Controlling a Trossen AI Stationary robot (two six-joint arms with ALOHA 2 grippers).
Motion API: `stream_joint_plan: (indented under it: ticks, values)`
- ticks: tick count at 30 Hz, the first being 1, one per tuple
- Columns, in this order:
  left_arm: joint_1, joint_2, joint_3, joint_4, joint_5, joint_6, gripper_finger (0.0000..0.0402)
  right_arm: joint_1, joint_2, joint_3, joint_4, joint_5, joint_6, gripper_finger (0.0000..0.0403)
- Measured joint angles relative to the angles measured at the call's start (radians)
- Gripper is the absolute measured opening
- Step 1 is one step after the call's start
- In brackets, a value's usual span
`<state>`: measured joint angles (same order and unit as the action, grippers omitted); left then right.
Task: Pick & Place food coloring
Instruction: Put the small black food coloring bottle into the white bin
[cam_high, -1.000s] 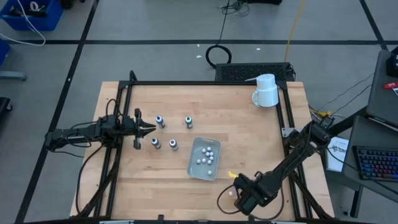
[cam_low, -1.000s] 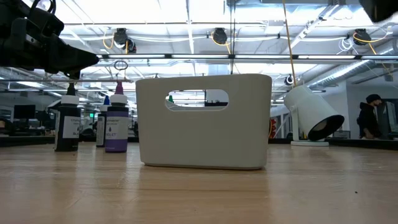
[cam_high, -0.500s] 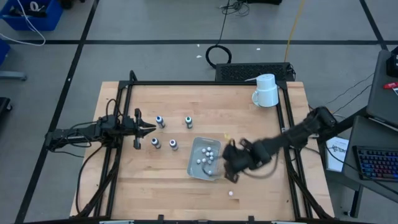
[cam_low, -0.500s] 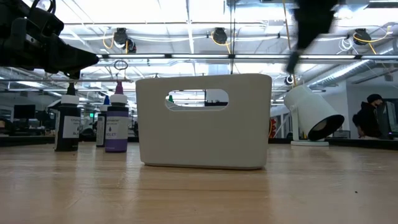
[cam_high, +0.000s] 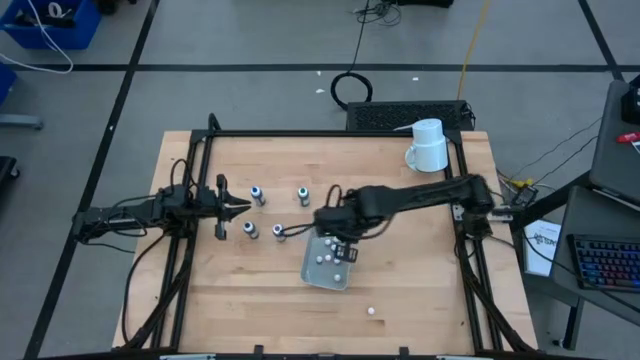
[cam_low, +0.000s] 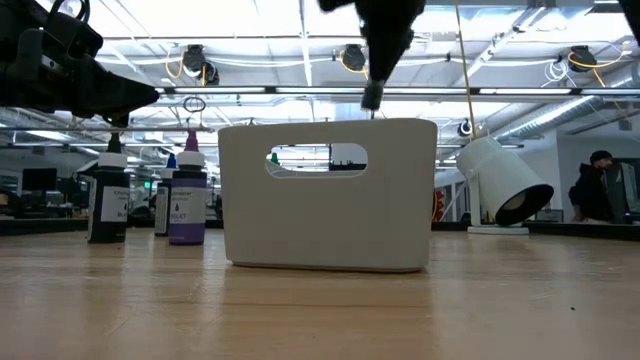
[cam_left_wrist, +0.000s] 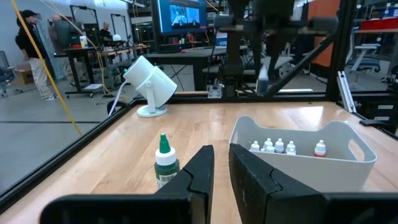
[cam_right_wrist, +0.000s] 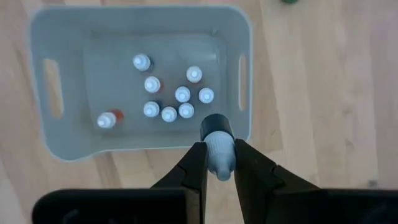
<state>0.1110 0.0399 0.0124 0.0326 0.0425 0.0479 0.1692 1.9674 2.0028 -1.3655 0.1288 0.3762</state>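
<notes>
Right wrist view: a food coloring bottle (cam_right_wrist: 219, 144), dark body with a white cap, is pinched between the two fingers of the right gripper (cam_right_wrist: 218, 163). It hangs over the near wall of the pale bin (cam_right_wrist: 242, 37), probably so that a release would drop it inside.

In the bin: about nine white-capped bottles standing upright in a loose cluster (cam_right_wrist: 177, 99) near the middle of the floor, one more (cam_right_wrist: 107, 119) apart toward a handle slot. Upright packing leaves free floor along the walls.

On the table, high view: four bottles with dark caps stand outside the bin, on its left-arm side. Two (cam_high: 257, 195) (cam_high: 303, 195) are farther from the bin; two (cam_high: 250, 230) (cam_high: 279, 233) are nearer, the last just beside the bin's corner. One small white piece (cam_high: 371, 312) lies alone near the front edge of the table (cam_high: 420, 270), well apart from everything; what it is cannot be told.

Left gripper (cam_high: 240, 207): fingers slightly apart, holding nothing, parked level above the table just beside the four loose bottles, waiting.

Other item: a small white lamp with a tilted shade at the far right corner, not involved.

Judged status: a placing step is in hand; the four standing bottles are not yet collected.
</notes>
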Motion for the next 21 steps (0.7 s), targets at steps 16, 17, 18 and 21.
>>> stream_joint_plan:
  ticks: [16,17,18,21]
  values:
    - [0.000,0.000,0.000,0.001,0.000,0.000,0.0058,-0.042,0.130,-0.112,0.051,-0.064,-0.024,0.0045]
    - [0.000,0.000,0.000,0.001,0.000,0.000,0.0058,-0.044,0.130,-0.127,0.070,-0.080,-0.025,0.0045]
    - [0.000,0.000,0.000,0.001,0.000,0.000,0.0058,-0.046,0.130,-0.143,0.092,-0.094,-0.025,0.0045]
    - [0.000,0.000,0.000,0.001,0.000,0.000,0.0058,-0.048,0.130,-0.185,0.151,-0.130,-0.033,0.0045]
